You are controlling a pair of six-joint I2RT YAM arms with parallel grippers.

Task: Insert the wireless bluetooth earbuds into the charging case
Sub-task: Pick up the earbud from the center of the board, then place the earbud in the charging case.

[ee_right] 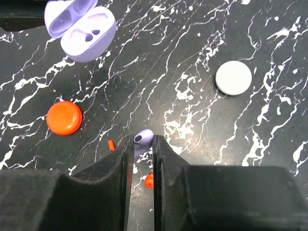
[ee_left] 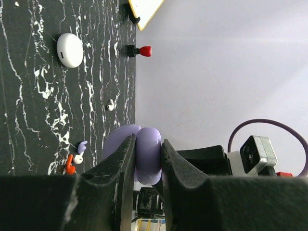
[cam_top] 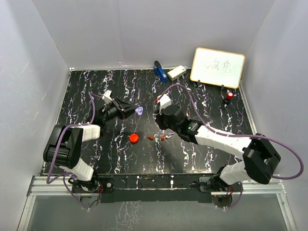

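The earbud [ee_right: 143, 137], pinched by the right gripper [ee_right: 143, 142], should be carried level toward eleven o'clock — to the case [ee_right: 89, 33] clamped by the left gripper [ee_left: 147, 147].

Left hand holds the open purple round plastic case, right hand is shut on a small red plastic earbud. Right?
Wrong colour: the right hand is shut on a small purple plastic earbud, as the right wrist view shows. The left hand does hold the open purple round plastic case.

The right claw [ee_right: 142, 144] covers the lower half of the purple earbud [ee_right: 143, 137]; at 6 o'clock from it a red earbud [ee_right: 149, 181] is part-hidden.
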